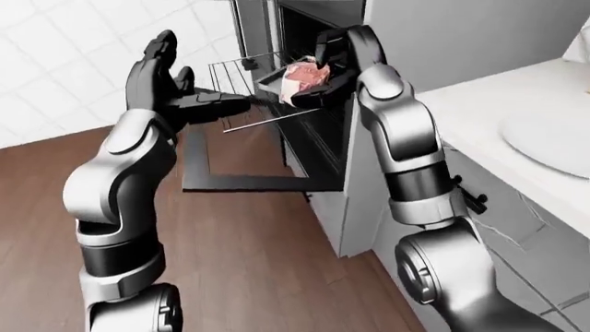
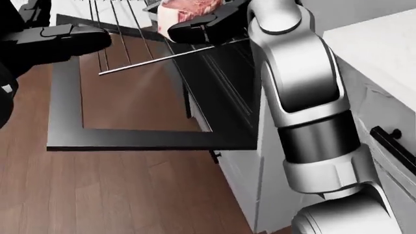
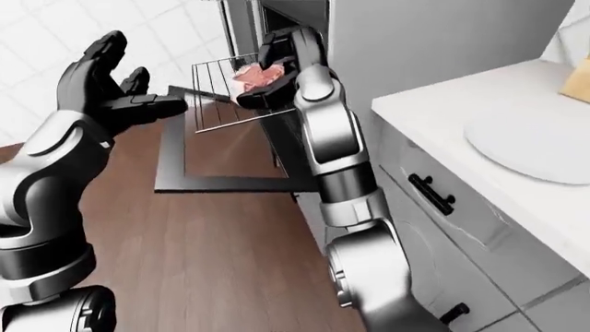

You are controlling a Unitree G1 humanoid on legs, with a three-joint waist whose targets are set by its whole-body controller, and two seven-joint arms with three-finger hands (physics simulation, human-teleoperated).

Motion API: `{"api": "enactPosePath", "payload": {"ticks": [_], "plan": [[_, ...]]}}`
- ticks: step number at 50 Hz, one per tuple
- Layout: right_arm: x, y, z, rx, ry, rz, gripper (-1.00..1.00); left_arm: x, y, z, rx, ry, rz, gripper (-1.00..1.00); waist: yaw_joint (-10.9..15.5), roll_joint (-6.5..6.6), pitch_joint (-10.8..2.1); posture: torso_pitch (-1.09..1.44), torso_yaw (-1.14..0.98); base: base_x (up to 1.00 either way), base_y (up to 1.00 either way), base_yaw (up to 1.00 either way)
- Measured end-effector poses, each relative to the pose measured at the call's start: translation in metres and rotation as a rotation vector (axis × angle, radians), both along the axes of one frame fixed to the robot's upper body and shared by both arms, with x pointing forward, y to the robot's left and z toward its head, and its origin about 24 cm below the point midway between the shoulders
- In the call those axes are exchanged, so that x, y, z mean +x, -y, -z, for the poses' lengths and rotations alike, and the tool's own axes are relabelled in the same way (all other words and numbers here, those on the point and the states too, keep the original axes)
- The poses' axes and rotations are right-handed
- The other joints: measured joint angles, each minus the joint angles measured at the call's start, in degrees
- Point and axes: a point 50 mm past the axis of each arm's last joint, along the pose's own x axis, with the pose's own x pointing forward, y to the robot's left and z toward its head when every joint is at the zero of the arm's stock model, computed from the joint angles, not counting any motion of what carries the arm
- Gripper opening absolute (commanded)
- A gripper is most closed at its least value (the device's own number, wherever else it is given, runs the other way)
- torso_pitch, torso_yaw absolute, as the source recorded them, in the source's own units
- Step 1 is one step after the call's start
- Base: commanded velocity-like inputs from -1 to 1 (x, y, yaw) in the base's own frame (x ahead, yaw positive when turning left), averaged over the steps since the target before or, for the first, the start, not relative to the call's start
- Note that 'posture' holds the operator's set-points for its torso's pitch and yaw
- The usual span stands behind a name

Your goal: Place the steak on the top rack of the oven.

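The steak, pink and white, is held in my right hand, whose fingers close round it above the pulled-out wire rack at the oven mouth. A dark tray edge shows beside the steak. The steak also shows at the top of the head view. My left hand is open, raised to the left of the rack, one finger pointing toward it. The oven door hangs open below.
A white counter with a round plate on it runs along the right. Cabinet fronts with a black handle stand below it. Wood floor and a white tiled wall lie to the left.
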Motion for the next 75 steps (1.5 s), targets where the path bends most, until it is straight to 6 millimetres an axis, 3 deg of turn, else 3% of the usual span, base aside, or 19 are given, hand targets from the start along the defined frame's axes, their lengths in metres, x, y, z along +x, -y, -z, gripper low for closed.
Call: {"api": "enactPosePath", "payload": {"ticks": [3,10,13,15,20,25,27,34,41,49,52,56,58,61,64,68,71,73,75], "plan": [[0.0,-0.004,0.004,-0.003,-0.018,-0.022,-1.0,0.001,-0.001,0.0,0.001,-0.009,-0.013,1.0,0.21,-1.78,-0.84,0.0,0.0,-0.16,0.0,0.96],[-0.001,0.0,-0.003,0.005,0.011,-0.011,-1.0,-0.001,0.0,-0.005,0.004,0.019,-0.004,1.0,-1.41,-5.88,0.56,0.0,0.0,-0.14,0.0,0.79],[-0.001,-0.001,-0.004,0.008,0.018,-0.017,-1.0,-0.002,0.0,-0.008,0.003,0.033,-0.008,1.0,-3.3,-9.4,0.74,0.0,0.0,0.0,0.0,0.03],[-0.001,0.003,-0.005,0.017,0.029,-0.007,-1.0,-0.002,0.005,-0.005,0.003,0.03,0.011,1.0,-3.26,-8.16,1.75,0.0,0.0,0.0,0.0,0.0],[0.002,0.01,0.004,0.014,-0.012,0.029,-1.0,0.002,0.009,0.001,0.007,-0.012,0.034,1.0,-2.88,-6.93,1.42,0.0,0.0,0.0,0.0,0.0],[0.003,0.014,0.007,0.017,-0.019,0.048,-1.0,0.0,0.009,-0.005,0.008,0.019,0.035,1.0,-3.74,-3.25,1.45,0.0,0.0,0.0,0.0,0.0],[0.003,0.012,0.01,0.017,-0.025,0.042,-1.0,-0.001,0.007,-0.004,0.006,0.02,0.028,1.0,-3.62,-3.72,1.88,0.0,0.0,0.0,0.0,0.0],[0.001,0.006,0.001,0.014,-0.004,0.011,-1.0,0.0,0.004,-0.001,0.005,0.001,0.011,1.0,-2.99,-4.72,1.42,0.0,0.0,0.0,0.0,0.0],[0.0,0.006,-0.005,0.024,0.024,0.007,-1.0,-0.001,0.004,-0.004,0.004,0.018,0.012,1.0,-2.61,-4.91,1.0,0.0,0.0,0.0,0.0,0.0],[0.001,0.008,0.0,0.021,-0.004,0.008,-1.0,-0.001,0.005,-0.001,0.005,0.005,0.013,1.0,-2.46,-4.82,0.98,0.0,0.0,0.02,0.0,0.0],[0.003,0.008,0.006,0.016,-0.036,0.002,-1.0,0.0,0.003,0.002,0.008,-0.012,0.007,1.0,-2.26,-5.51,1.03,0.0,0.0,0.18,0.0,0.0],[0.003,0.01,-0.002,0.027,-0.007,-0.004,-1.0,-0.002,0.004,-0.005,0.011,0.022,0.005,1.0,-2.33,-7.01,1.49,0.0,0.0,0.33,0.0,0.0],[0.003,0.015,-0.006,0.035,0.013,0.01,-1.0,-0.003,0.007,-0.006,0.012,0.031,0.021,1.0,-2.82,-5.89,1.63,0.0,0.0,0.38,0.0,0.0],[0.004,0.02,-0.007,0.039,0.017,0.036,-1.0,-0.002,0.01,-0.005,0.016,0.028,0.042,1.0,-2.79,-6.45,0.89,0.0,0.0,0.39,0.0,0.0],[0.003,0.019,-0.011,0.038,0.035,0.034,-1.0,-0.002,0.008,-0.007,0.012,0.036,0.035,1.0,-2.77,-5.55,0.89,0.0,0.0,0.39,0.0,0.0],[0.003,0.017,-0.008,0.039,0.034,0.026,-1.0,-0.002,0.008,-0.007,0.012,0.038,0.034,1.0,-3.48,-3.14,1.23,0.0,0.0,0.38,0.0,0.0],[0.003,0.017,-0.004,0.036,0.016,0.026,-1.0,-0.002,0.008,-0.007,0.013,0.034,0.033,1.0,-3.71,-0.03,0.86,0.0,0.0,0.38,0.0,0.0],[0.004,0.012,0.004,0.03,-0.01,0.012,-1.0,-0.001,0.003,-0.002,0.007,0.018,0.014,1.0,-3.07,-1.0,1.46,0.0,0.0,0.39,0.0,0.0],[0.005,0.008,0.01,0.021,-0.042,-0.005,-1.0,0.0,0.0,0.002,0.005,-0.007,-0.004,1.0,-2.72,-0.96,1.56,0.0,0.0,0.38,0.0,0.0]]}}
